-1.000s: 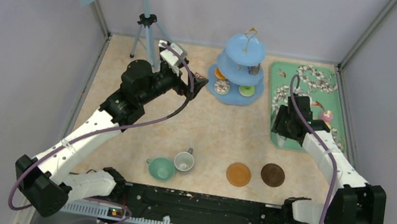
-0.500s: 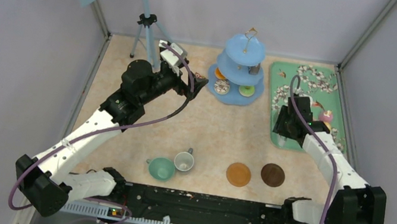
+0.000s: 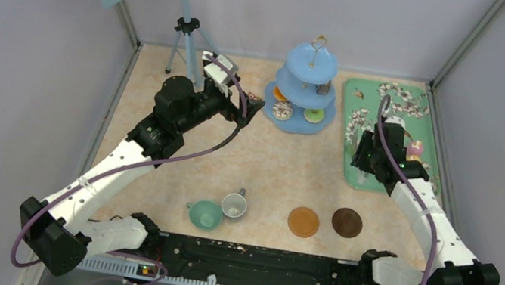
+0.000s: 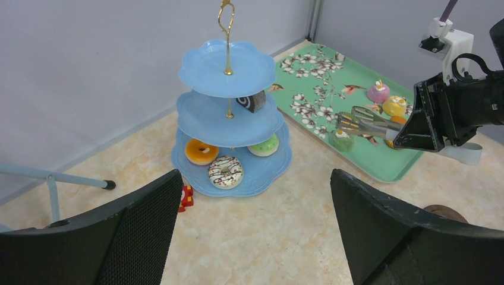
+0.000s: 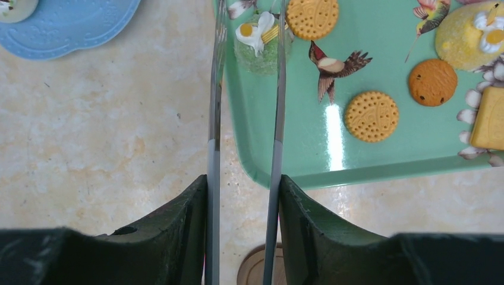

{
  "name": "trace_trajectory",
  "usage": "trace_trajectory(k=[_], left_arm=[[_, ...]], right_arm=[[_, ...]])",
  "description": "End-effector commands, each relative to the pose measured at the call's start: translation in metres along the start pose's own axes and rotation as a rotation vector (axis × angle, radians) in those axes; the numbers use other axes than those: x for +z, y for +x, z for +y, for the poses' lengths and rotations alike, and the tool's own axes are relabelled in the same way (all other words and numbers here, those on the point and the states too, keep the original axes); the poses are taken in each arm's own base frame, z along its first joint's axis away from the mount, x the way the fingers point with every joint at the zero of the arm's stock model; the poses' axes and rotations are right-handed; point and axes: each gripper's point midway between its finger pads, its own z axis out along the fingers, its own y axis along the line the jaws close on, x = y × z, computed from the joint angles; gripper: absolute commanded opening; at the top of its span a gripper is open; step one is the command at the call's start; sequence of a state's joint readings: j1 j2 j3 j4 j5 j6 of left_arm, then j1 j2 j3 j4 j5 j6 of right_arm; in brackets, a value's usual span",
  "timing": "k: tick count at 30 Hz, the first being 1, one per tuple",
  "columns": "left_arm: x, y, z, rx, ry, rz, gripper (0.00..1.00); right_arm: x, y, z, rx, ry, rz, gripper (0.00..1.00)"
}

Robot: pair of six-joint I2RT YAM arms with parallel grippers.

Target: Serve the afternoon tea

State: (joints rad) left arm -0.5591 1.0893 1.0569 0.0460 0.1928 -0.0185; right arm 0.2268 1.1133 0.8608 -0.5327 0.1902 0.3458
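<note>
The light-blue three-tier stand (image 3: 309, 82) (image 4: 229, 71) holds an orange donut (image 4: 201, 151), a white striped donut (image 4: 225, 171), a green donut (image 4: 263, 144) and a dark roll (image 4: 254, 101). My left gripper (image 3: 255, 105) (image 4: 255, 202) hovers open in front of the stand, holding nothing. My right gripper (image 3: 368, 157) (image 5: 243, 181) is shut on the long metal tongs (image 5: 277, 119) (image 4: 365, 119). The tong arms run along both sides of a green cupcake (image 5: 258, 38) (image 4: 340, 139) at the tray's near corner; I cannot tell whether they touch it. The teal cup (image 3: 205, 214) and grey-white cup (image 3: 234, 204) stand near the front, with two coasters (image 3: 303, 222) (image 3: 347, 222) to their right.
The green floral tray (image 3: 352, 97) (image 5: 297, 154) carries orange biscuits (image 5: 371, 116) (image 5: 309, 16), a brown biscuit (image 5: 432, 82), a yellow cupcake (image 5: 469, 29) and a pink cupcake (image 4: 378, 92). A tripod (image 3: 184, 24) stands at the back left. A small red toy (image 4: 187, 198) lies by the stand's base.
The right arm's elbow has swung outward to the right and its wrist has shifted slightly right over the tray edge. The left arm, cups and coasters have not moved.
</note>
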Motion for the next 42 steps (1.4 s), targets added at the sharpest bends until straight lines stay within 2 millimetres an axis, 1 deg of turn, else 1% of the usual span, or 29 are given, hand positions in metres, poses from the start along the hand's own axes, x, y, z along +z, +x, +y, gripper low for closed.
trace_trajectory(k=[1,2,6,7,12,16,20,25,30,34,42], left_arm=[[0.000,-0.010,-0.001,0.019,0.003,-0.043,0.99],[0.001,-0.010,-0.002,0.018,0.007,-0.042,0.99],[0.002,-0.008,-0.003,0.014,0.015,-0.037,0.99],[0.002,-0.008,-0.003,0.014,0.014,-0.037,0.99],[0.003,-0.006,-0.002,0.014,0.008,-0.032,0.99],[0.004,-0.005,-0.002,0.013,0.009,-0.029,0.99],[0.005,-0.003,-0.002,0.011,0.013,-0.026,0.99],[0.005,-0.002,-0.002,0.011,0.010,-0.023,0.99],[0.005,-0.003,-0.002,0.010,0.012,-0.025,0.99],[0.005,-0.004,-0.002,0.010,0.014,-0.027,0.99],[0.005,-0.002,-0.001,0.012,0.008,-0.024,0.99]], right_arm=[[-0.004,-0.015,-0.004,-0.030,0.024,-0.044,0.18],[-0.002,-0.011,-0.005,-0.035,0.031,-0.034,0.20],[0.004,-0.006,-0.005,-0.046,0.023,-0.030,0.36],[0.006,-0.004,-0.005,-0.048,0.025,-0.024,0.38],[0.020,0.008,-0.005,-0.053,0.032,0.024,0.41],[0.025,0.011,-0.003,-0.044,0.025,0.024,0.46],[0.029,0.013,-0.004,-0.048,0.032,0.026,0.47],[0.029,0.012,0.002,-0.048,-0.001,0.016,0.50],[0.027,0.013,-0.003,-0.047,0.016,0.008,0.52],[0.033,0.017,-0.006,-0.047,0.035,0.011,0.52],[0.042,0.011,-0.004,-0.055,0.042,0.001,0.51]])
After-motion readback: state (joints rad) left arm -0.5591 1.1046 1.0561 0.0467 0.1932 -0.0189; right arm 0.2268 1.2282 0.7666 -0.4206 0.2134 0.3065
